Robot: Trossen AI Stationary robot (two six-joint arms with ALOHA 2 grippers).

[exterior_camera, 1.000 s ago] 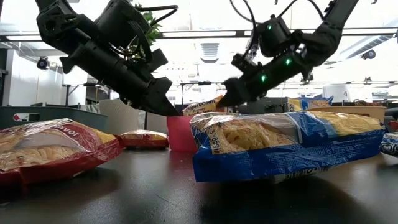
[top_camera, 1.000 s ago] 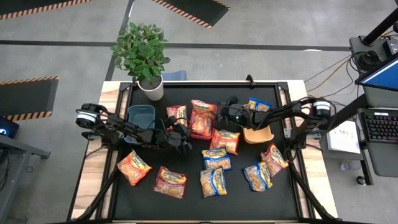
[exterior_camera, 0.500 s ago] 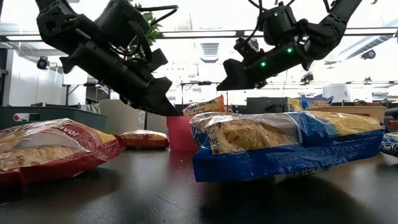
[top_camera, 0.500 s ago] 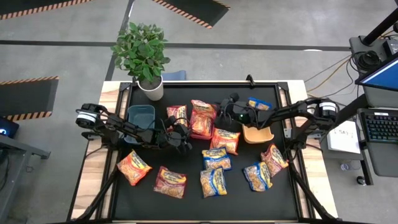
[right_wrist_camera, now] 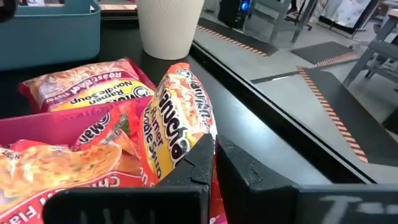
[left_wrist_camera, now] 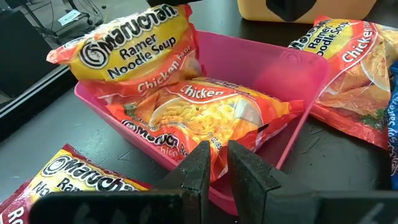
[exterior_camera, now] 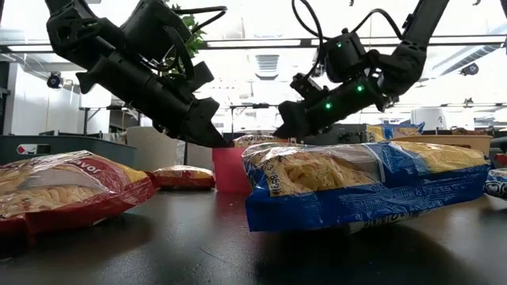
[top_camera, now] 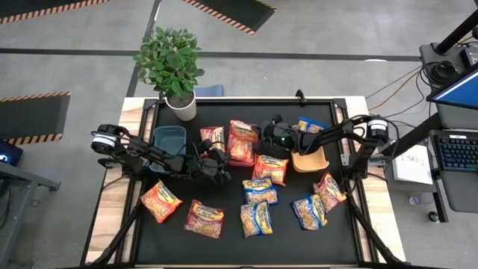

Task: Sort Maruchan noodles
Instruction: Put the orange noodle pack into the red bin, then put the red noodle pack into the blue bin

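Right gripper point(right_wrist_camera: 211, 163) over the far edge of the pink plastic bin point(left_wrist_camera: 273, 74), fingers pressed together, pinching the top edge of an orange crinkly chicken ramen packet point(right_wrist_camera: 180, 121). Held upright, long axis vertical, print sideways in the right wrist view, probably for dropping in beside the flat orange packet point(left_wrist_camera: 205, 118) already inside. Left gripper point(left_wrist_camera: 214, 171) hovering at the bin's near wall, fingers nearly touching, nothing between.
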